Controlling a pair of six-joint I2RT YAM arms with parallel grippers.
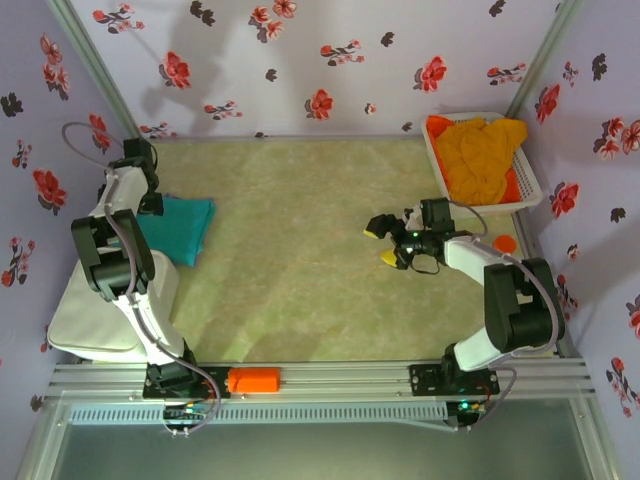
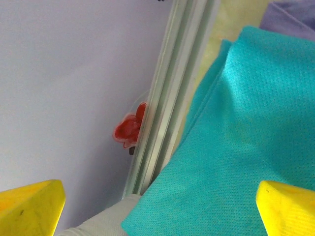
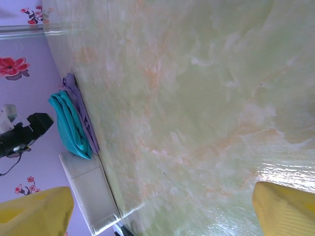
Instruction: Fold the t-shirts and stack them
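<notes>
A folded teal t-shirt lies at the table's left side, against the wall frame. It rests on a pale lavender t-shirt, whose edge shows beneath it. My left gripper hangs open just above the teal t-shirt, one yellow fingertip on each side and nothing gripped. Orange-yellow t-shirts are heaped in the white basket at the back right. Right of the table's centre, my right gripper stands open over bare table.
A white cushion-like pad lies at the front left, next to the teal t-shirt. A small orange cap sits by the right arm. An orange block rests on the front rail. Floral walls and metal frame posts close the sides.
</notes>
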